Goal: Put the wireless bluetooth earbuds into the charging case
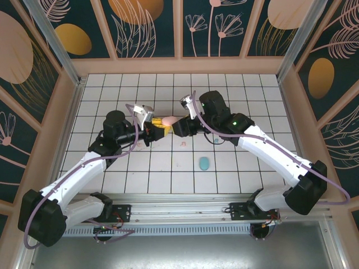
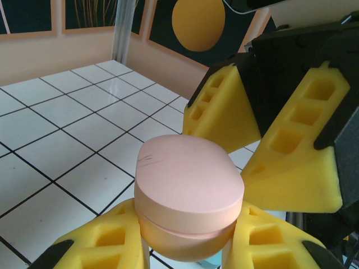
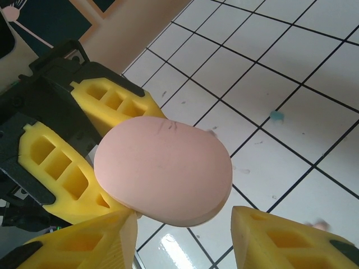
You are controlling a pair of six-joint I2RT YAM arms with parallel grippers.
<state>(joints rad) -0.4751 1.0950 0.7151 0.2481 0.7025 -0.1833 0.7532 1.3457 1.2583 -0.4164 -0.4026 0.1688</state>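
The pink oval charging case [image 2: 189,185] hangs above the tiles with its lid closed, and my left gripper [image 2: 188,238] is shut on its lower half. From above, the case [image 1: 167,120] sits between both grippers at mid-table. My right gripper [image 3: 185,221] is open. Its yellow fingers [image 3: 275,238] stand on either side of the case's near edge [image 3: 162,168], and the left one is about touching it. One light blue earbud [image 3: 276,116] lies on a tile beyond the case. A small pink earbud [image 1: 183,144] rests on the tiles below the grippers.
A teal oval case [image 1: 204,163] lies on the tiles in front of the right arm. The tiled floor [image 1: 112,168] is walled at the back and sides by tall patterned panels. The two arms meet nose to nose over the table's middle.
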